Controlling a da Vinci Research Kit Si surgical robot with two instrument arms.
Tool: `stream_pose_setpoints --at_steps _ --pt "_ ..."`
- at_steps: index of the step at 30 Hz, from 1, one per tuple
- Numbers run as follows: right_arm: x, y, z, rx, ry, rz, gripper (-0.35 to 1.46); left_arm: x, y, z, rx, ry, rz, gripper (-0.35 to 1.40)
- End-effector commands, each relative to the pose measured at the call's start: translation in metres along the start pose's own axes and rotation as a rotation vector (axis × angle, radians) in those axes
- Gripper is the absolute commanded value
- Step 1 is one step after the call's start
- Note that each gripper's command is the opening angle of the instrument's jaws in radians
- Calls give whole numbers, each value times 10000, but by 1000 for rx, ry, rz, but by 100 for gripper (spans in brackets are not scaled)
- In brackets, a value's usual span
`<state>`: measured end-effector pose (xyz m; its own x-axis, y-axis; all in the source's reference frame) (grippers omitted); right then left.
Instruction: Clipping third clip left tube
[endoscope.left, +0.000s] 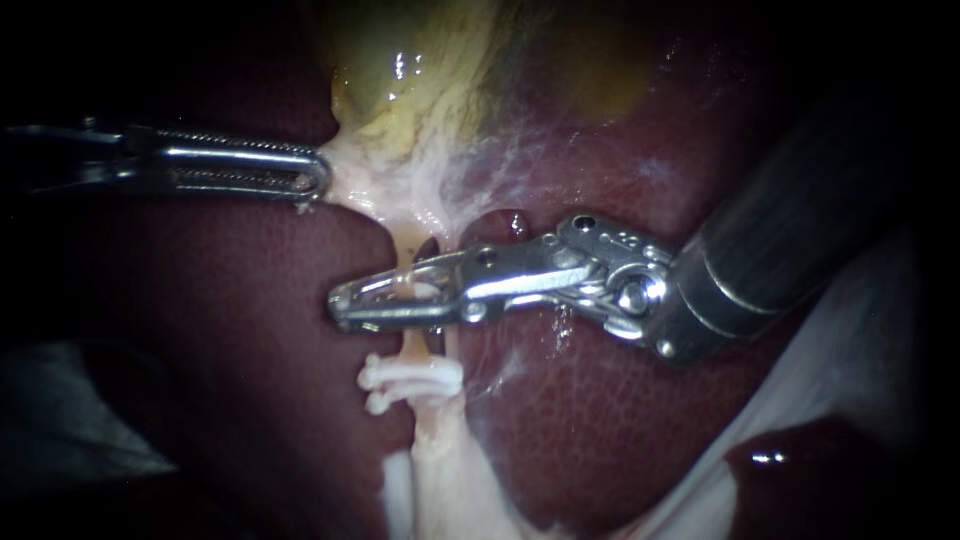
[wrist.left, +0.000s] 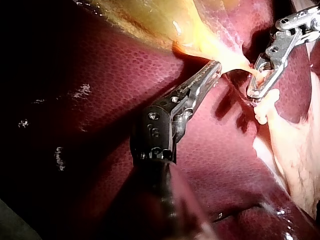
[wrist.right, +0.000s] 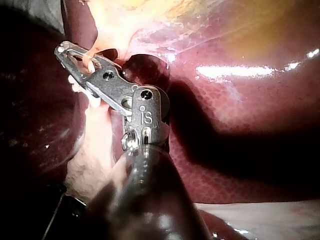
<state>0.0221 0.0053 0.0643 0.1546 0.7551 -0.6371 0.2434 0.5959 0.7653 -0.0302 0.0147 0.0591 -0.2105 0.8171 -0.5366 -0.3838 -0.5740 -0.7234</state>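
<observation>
The view is filled by the dark red liver (endoscope.left: 600, 430), mottled and wet, with bright glints on its surface. The yellow-green gallbladder (endoscope.left: 430, 60) is seen at 12 o'clock in the endoscope view, narrowing downward into a band of pale tissue (endoscope.left: 370, 175) near the centre.

The right instrument (endoscope.left: 345, 305) is brought in from about 3 o'clock. Its thick dark shaft is followed by a metal wrist and two long jaws that reach just left of centre. These jaws are drawn almost together, and the tube (endoscope.left: 405, 262) is held across them, touched from both sides. A sliver of white is seen in the narrow gap that is left. The same hold is shown in both wrist views, where pale tissue is framed inside the loop of the jaws.

The left instrument (endoscope.left: 318, 178) is brought in from 9 o'clock, toward 10. Its slotted jaws are laid together, and the edge of the pale tissue below the gallbladder is pinched at their tip.

The tube is seen running from the pale tissue down toward 6 o'clock, passing through the right instrument's jaws on the way.

Two white clips (endoscope.left: 410, 383) are set side by side across the tube at about 6 o'clock from those jaws, close below them but apart.
</observation>
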Motion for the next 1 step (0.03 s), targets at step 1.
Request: stream_pose_setpoints --at_steps 1 --pt "0 0 0 1 0 0 -35 0 0 0 0 0 0 -35"
